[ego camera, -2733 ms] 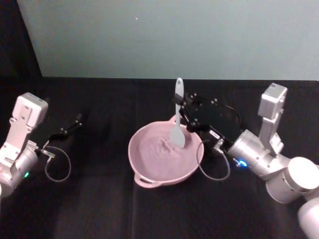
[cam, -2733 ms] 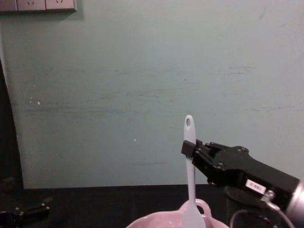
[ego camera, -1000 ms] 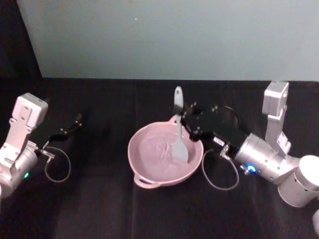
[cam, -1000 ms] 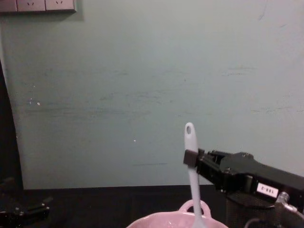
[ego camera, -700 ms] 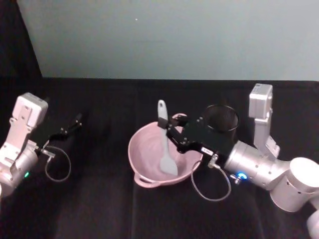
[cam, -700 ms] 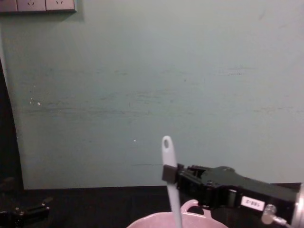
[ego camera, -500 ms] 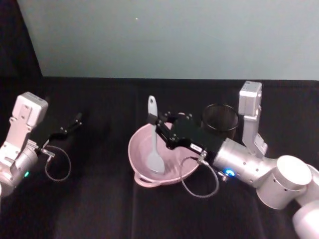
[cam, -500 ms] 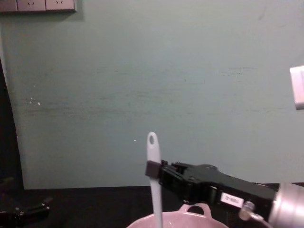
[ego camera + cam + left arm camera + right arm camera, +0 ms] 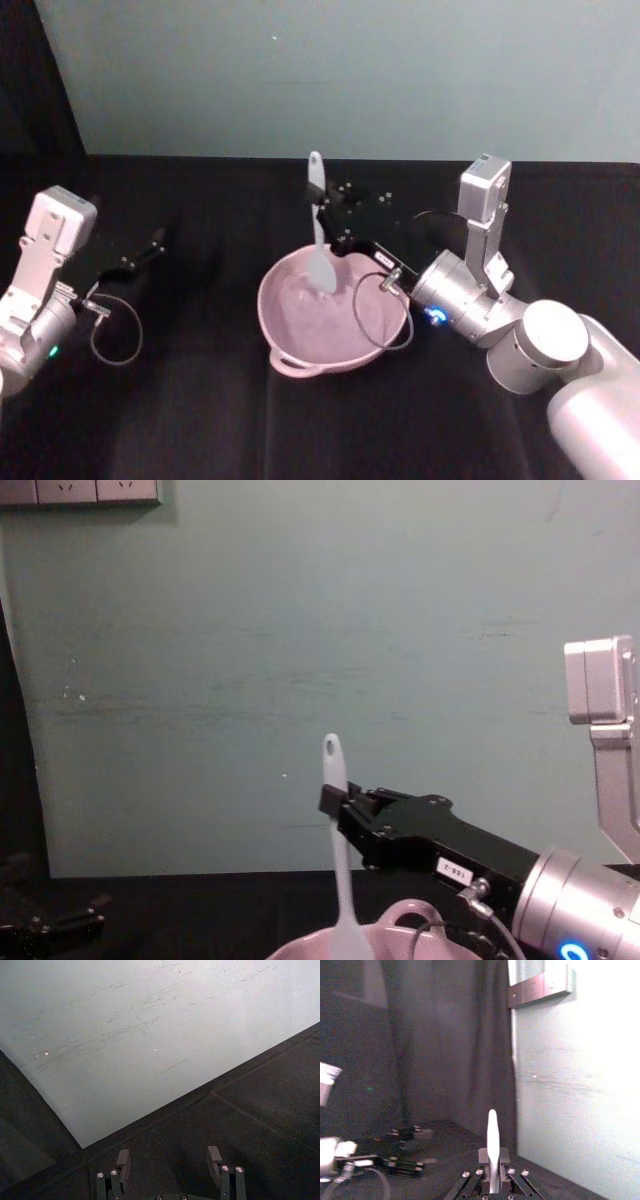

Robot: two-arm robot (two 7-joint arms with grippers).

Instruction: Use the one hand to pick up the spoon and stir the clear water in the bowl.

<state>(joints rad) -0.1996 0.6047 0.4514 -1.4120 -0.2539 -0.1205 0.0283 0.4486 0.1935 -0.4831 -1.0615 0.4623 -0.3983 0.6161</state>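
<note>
Spoon (image 9: 318, 238) in right claw (image 9: 322, 214), head maybe submerged; left claw (image 9: 169, 1161) parked.

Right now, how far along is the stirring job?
Done: the spoon is picked up, held by the right gripper with jaws shut on its handle. In hand: it stands upright, head down inside the bowl near the far rim. Left: the rest of the stir; how much is unclear. The left gripper sits open at the left.
</note>
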